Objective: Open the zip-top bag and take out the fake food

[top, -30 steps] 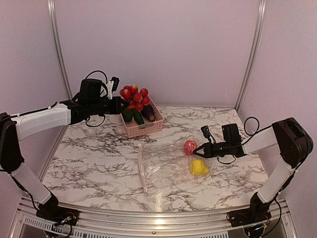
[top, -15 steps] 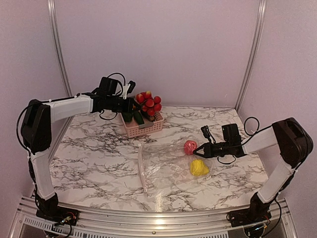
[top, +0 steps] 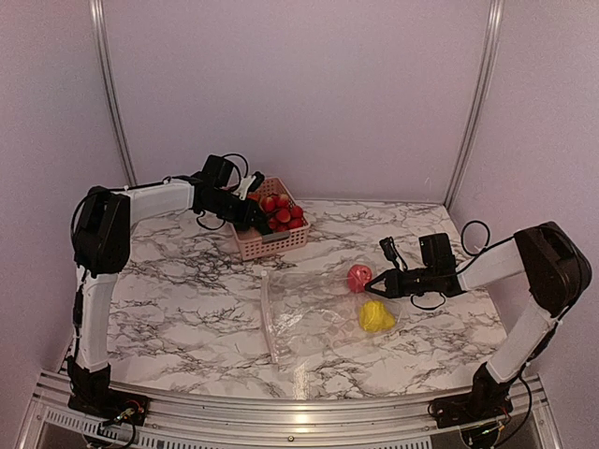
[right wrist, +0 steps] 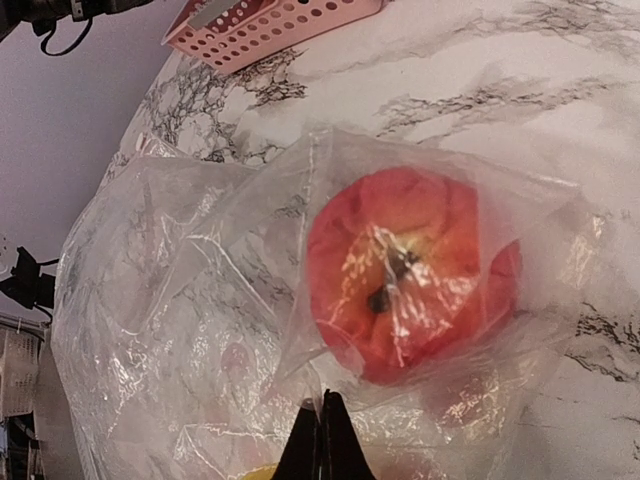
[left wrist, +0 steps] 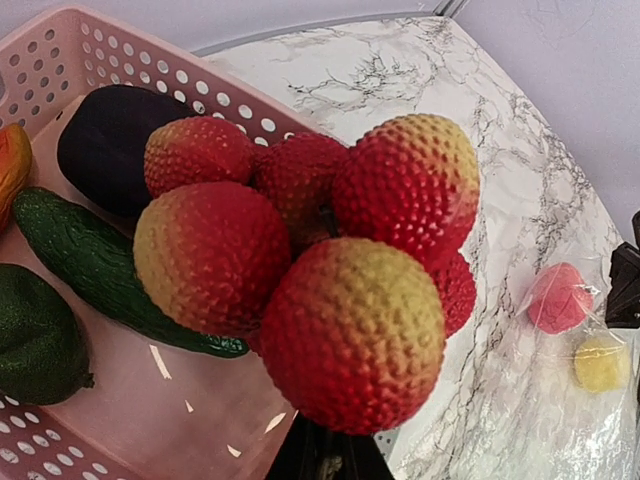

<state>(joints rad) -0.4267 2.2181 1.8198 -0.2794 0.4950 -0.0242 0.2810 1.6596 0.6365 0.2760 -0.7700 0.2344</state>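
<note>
The clear zip-top bag lies flat mid-table with its open mouth to the left. A pinkish-red round fruit and a yellow lumpy fruit are inside it at its right end. My right gripper is shut on the bag's plastic just below the red fruit. My left gripper is opening to let go of the cluster of red balls low over the pink basket. The eggplant and a dark green oval fruit lie in the basket.
A long green vegetable and an orange piece also lie in the basket, which stands at the back of the table near the wall. Metal rails run up the back corners.
My left gripper has carried the red ball cluster to the right and down, from above the basket's left side to low over it. The right gripper and bag have not moved.
</note>
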